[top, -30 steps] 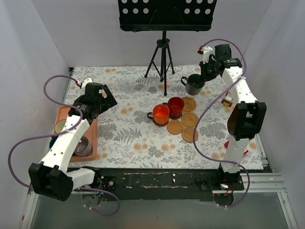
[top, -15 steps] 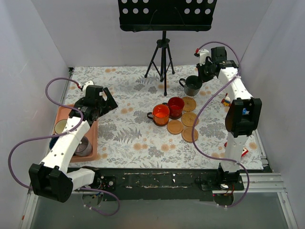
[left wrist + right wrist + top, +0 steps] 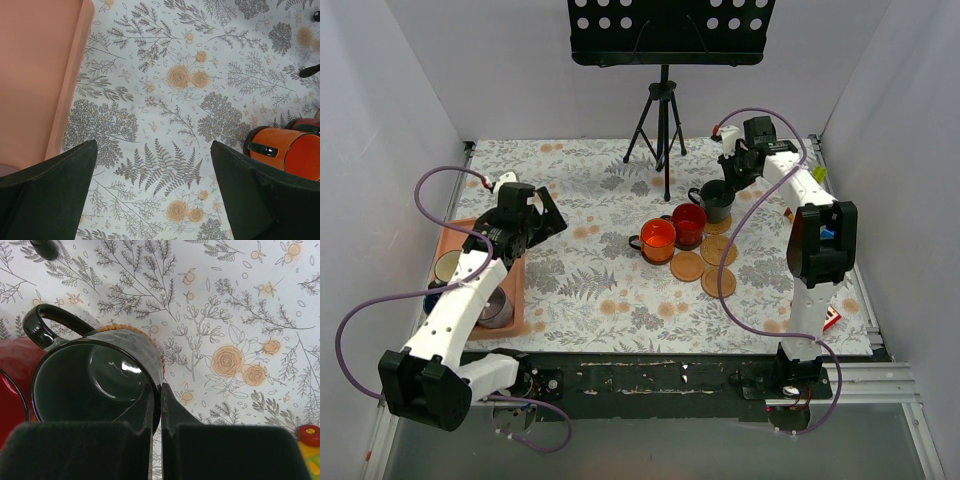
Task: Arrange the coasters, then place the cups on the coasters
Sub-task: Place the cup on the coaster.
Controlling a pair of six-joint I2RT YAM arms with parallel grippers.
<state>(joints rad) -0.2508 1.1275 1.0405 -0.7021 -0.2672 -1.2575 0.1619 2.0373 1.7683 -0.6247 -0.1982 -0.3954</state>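
Dark green cup glossy, smooth; orange cup shiny; floral tablecloth matt.

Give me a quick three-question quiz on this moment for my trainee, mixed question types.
1. True or false: the left gripper is open and holds nothing.
2. Which cup does the right gripper pinch by its rim? A orange, B dark green, C red.
3. Name the colours of the two cups standing beside the bare coasters.
Key: 1 true. 2 B, the dark green cup. 3 the orange cup and the red cup.
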